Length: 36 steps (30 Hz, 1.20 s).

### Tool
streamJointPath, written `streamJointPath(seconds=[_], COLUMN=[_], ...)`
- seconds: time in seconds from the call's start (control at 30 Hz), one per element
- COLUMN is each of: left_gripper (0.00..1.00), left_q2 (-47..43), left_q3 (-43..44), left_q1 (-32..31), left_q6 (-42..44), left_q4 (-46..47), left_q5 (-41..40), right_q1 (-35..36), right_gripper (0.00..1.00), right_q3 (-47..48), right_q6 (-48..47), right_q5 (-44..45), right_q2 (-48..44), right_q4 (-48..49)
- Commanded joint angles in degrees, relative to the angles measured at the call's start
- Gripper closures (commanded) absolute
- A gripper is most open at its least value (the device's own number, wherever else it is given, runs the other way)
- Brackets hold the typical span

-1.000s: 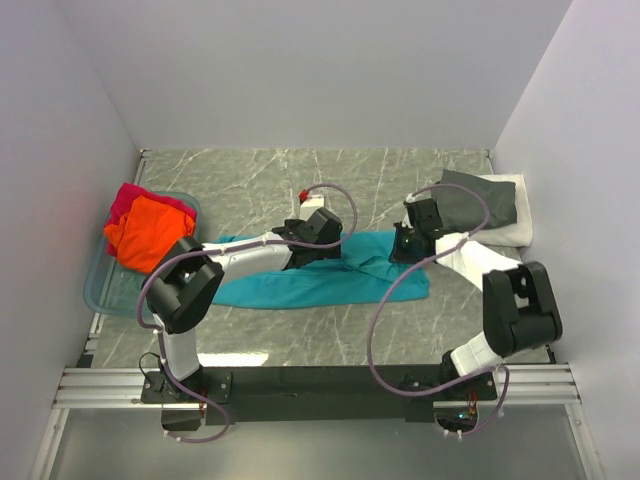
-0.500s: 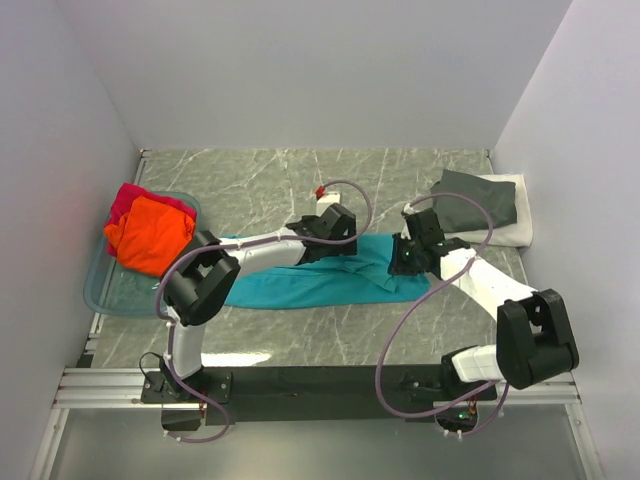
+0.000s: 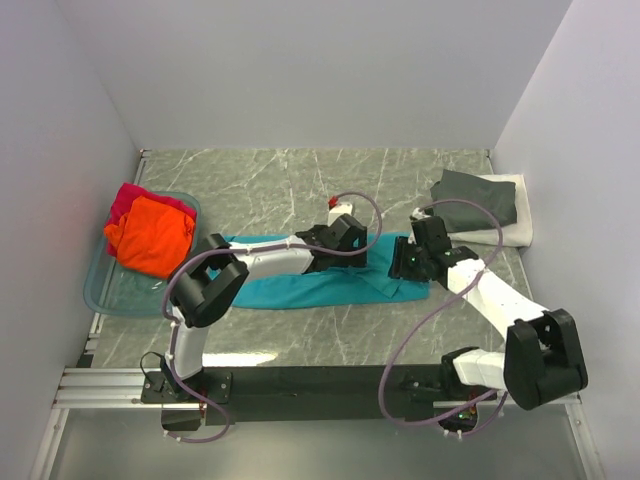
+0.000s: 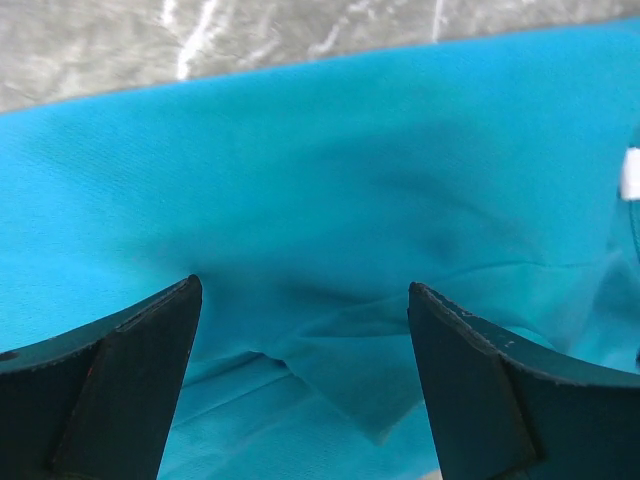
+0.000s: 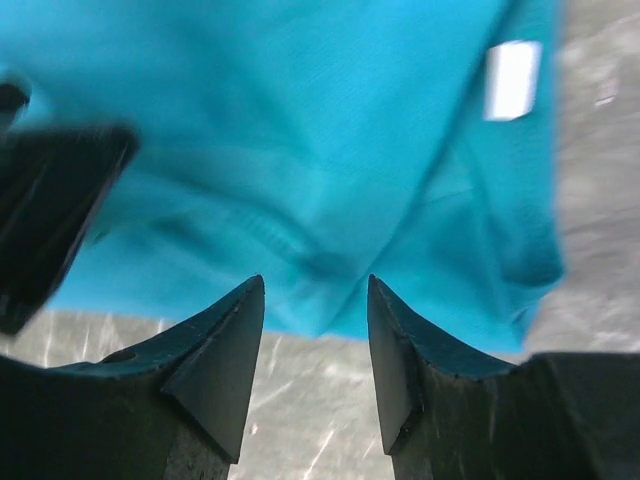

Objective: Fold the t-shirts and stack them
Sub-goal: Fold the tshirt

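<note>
a black rail (image 3: 320, 380) runs along the near edge of the desk (image 3: 300, 190) and carries both arm bases. the desk top is grey-green marble with pale veins, closed in by plain pale walls on the left, right and far sides.

across the middle of the desk the teal t-shirt (image 3: 290, 288) lies flat in a long band, folded narrow. the left gripper (image 3: 352, 250) hangs over its far edge near the centre, fingers spread wide with nothing between them. the right gripper (image 3: 402, 265) is just beside it over the shirt's right end, its fingers parted by a narrower gap and grasping nothing.

at the left edge a clear bluish tub (image 3: 92, 290) holds the orange t-shirt (image 3: 150, 235), bunched, with the magenta-red t-shirt (image 3: 125, 197) showing behind it. near the far right corner the dark grey t-shirt (image 3: 478, 200) sits folded on the white t-shirt (image 3: 510, 232).

only the wrist views show a small white label (image 5: 511, 80) sewn on the teal cloth. only the top view shows the tub and the folded stack.
</note>
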Motion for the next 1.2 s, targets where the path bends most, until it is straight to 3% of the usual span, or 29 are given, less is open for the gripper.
streamJointPath(seconds=[0.0,0.2,0.53,0.67,0.77,0.93,1.17], left_gripper=[0.1,0.11,0.11,0.11,0.11,0.11,0.1], left_q2=[-1.18,-2.95,-4.35,-5.05,-5.32,-5.23,-5.32], left_q3=[-2.34,-6.57,-8.24,-9.38,-9.73,-9.21,-8.85], left_q1=[-0.51,-1.03,-1.12,-1.21,-1.21,-1.21,-1.12], left_q6=[0.47,1.53,1.61,1.44,1.26,1.44,1.53], left_q4=[3.2,5.41,5.05,5.14,5.23,4.61,4.35], left_q5=[1.76,3.26,1.24,0.62,0.36,-0.08,-0.26], right_q1=[-3.87,-6.51,-9.14,-9.76,-10.29,-10.64,-12.93], right_gripper=[0.47,0.46,0.47,0.6,0.64,0.52,0.5], right_q3=[2.12,5.82,10.57,12.41,14.17,13.65,13.39], right_q6=[-0.16,-0.61,-1.75,-1.92,-2.27,-2.54,-3.24], right_q5=[-0.25,-2.71,-3.33,-3.68,-4.47,-2.2,-2.27], right_q2=[3.42,12.21,18.55,21.09,23.38,21.64,20.93], right_q4=[3.88,7.13,9.16,9.51,8.46,7.93,7.66])
